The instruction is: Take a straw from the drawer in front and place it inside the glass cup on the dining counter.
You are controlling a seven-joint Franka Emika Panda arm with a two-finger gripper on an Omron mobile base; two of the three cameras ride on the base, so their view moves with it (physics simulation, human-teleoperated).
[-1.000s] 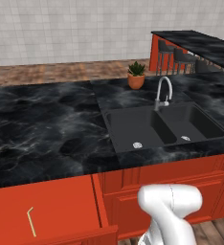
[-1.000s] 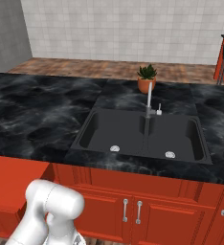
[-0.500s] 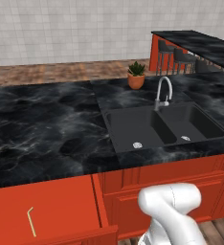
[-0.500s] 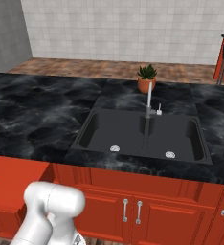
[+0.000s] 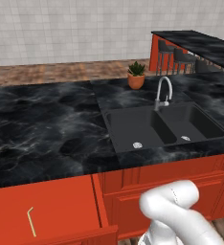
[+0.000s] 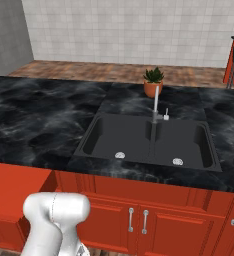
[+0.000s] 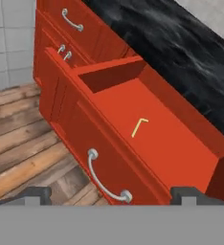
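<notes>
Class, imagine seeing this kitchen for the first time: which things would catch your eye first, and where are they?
The open red drawer below the black counter stands out, with a thin pale straw lying alone on its flat floor. Next comes the dark double sink set into that counter, with a potted plant just behind it.

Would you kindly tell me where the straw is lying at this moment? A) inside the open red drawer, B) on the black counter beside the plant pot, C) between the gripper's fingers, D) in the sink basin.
A: the straw lies flat on the red floor of the open drawer, apart from the open gripper.
</notes>
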